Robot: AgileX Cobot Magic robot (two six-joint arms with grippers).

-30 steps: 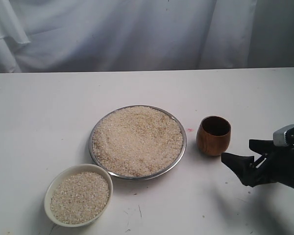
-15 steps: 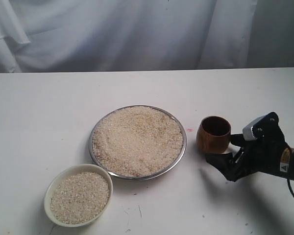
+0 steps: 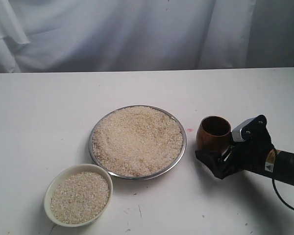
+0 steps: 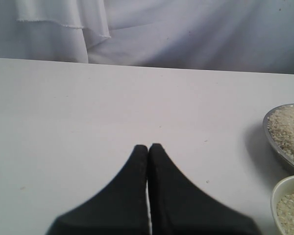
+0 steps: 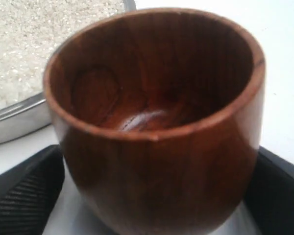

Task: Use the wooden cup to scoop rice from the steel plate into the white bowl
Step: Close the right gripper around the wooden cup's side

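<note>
Glossy reddish-brown barrel-shaped wooden cup point(image 5: 157, 161) fills view, upright on white tabletop point(image 5: 284, 73), open mouth showing dark polished inside. Ribbed black fingers point(image 5: 24, 196) spread wide, one either side of cup; contact unclear. Behind cup: shiny round steel plate point(image 5: 14, 122) heaped with pale rice point(image 5: 34, 44).

The right arm point(image 3: 284, 164) reaches in low from the right side of the exterior view, its black wrist lying almost level. The right gripper point(image 3: 214, 148) points leftward with its jaws spread wide, and its two ribbed black fingers point(image 5: 24, 198) stand far apart. The left gripper point(image 4: 148, 149) points forward and slightly down, its two black fingers pressed together at the tips.
</note>
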